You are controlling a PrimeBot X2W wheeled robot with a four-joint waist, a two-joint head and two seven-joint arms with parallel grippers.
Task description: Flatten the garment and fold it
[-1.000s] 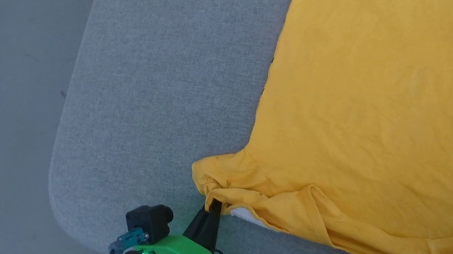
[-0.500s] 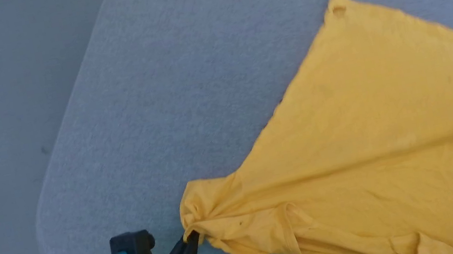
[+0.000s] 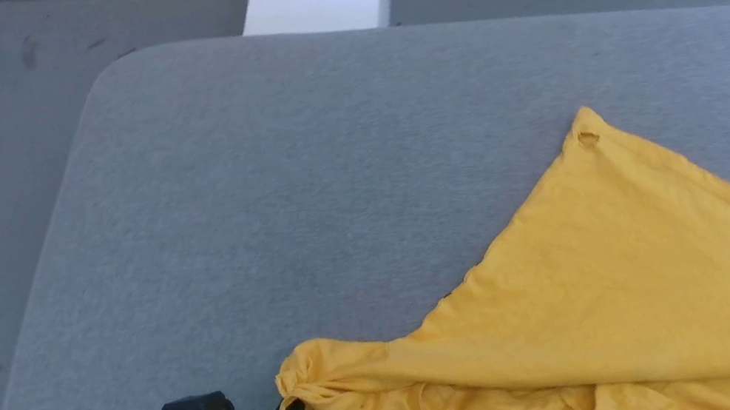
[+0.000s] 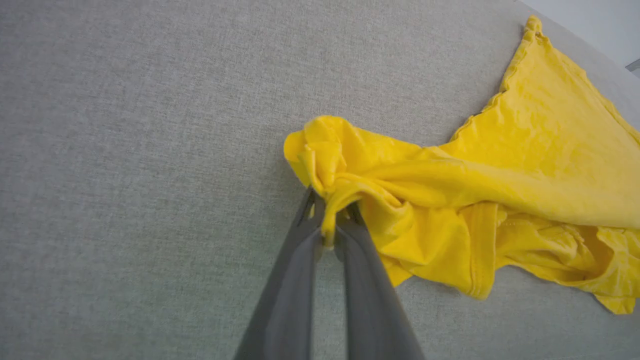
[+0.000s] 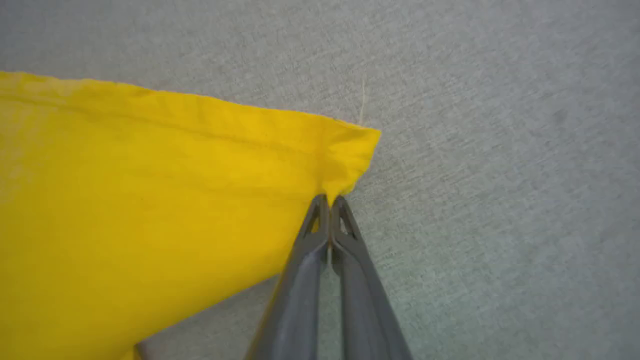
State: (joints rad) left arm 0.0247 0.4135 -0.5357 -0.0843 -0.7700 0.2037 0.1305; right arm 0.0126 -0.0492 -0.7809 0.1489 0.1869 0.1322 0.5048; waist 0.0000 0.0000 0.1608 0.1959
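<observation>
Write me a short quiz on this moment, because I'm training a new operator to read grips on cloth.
1. True or false: the left gripper is shut on a bunched part of the garment.
2. What does the right gripper pinch? A) a corner of the garment B) nothing C) a white towel
3. Fill in: the garment lies on a ____ padded surface.
Key: 1 true; 2 A; 3 grey.
</observation>
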